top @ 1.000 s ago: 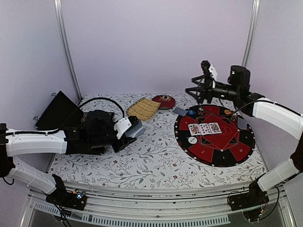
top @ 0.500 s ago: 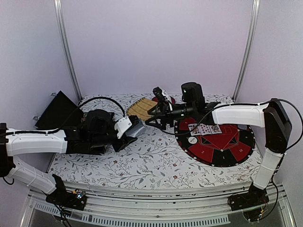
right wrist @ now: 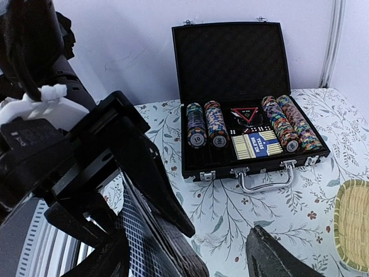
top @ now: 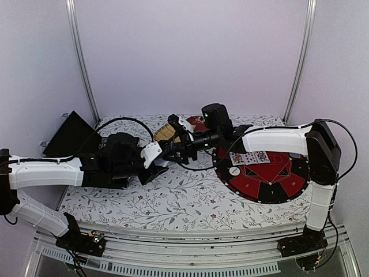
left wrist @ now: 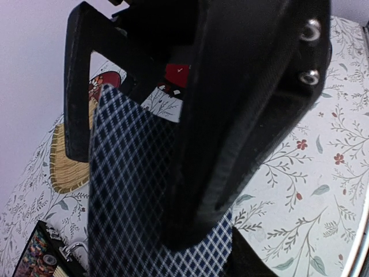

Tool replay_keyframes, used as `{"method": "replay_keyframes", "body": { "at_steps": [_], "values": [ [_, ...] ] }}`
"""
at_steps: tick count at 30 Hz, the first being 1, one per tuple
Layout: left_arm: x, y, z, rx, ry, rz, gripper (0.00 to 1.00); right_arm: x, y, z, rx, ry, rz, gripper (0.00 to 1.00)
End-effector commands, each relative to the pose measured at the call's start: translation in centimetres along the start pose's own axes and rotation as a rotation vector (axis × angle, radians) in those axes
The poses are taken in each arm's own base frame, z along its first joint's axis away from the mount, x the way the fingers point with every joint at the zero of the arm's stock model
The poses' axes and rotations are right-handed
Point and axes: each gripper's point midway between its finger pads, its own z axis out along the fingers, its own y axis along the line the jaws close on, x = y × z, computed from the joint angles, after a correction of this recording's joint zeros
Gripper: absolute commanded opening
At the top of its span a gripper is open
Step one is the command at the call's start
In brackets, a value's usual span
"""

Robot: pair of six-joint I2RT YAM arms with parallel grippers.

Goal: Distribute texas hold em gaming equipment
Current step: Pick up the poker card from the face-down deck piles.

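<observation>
Clamped in the left tool: a card deck, blue diamond back showing, one black finger pressed flat on each face. Held over the floral worktop, not resting in any tray or dish.

Poised close against the left tool, from the opposite side: the right tool. Jaws spread wide, bare cloth visible between the fingers, nothing gripped. One finger just beside the deck's edge; cannot tell whether touching.

Straight ahead of the right tool's fingertips: an open black case, lid upright. Inside, poker chips in mixed colours, lying in rows either side of a blue card box.

Just off the right tool's side: a woven bamboo tray. Beyond that, a red lacquer dish, partly hidden from above by the right arm.

Well apart from both tools, back along the right forearm: a round red-and-black mat. On it, three face-up cards in a row, and a white button just beside them.
</observation>
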Motion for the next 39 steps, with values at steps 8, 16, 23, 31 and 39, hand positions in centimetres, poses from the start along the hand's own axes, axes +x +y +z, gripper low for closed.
{"method": "replay_keyframes", "body": {
  "at_steps": [8,16,23,31,39],
  "values": [
    [-1.3,0.3,-0.2,-0.011,-0.040,0.005,0.43,-0.1,-1.5,-1.0,0.123,0.070,-0.056,0.58],
    [-1.1,0.4,-0.2,-0.016,-0.036,0.004,0.43,-0.2,-1.2,-1.9,0.127,0.092,-0.062,0.42],
    [-0.8,0.4,-0.2,-0.019,-0.029,0.004,0.44,0.1,-1.0,-2.6,0.138,0.125,-0.067,0.37],
    [-0.8,0.4,-0.1,-0.019,-0.028,0.004,0.44,0.1,-0.9,-3.3,0.161,0.152,-0.072,0.26],
    [-0.7,0.4,-0.1,-0.019,-0.025,0.004,0.44,0.1,-0.8,-4.1,0.180,0.188,-0.068,0.10]
  ]
}}
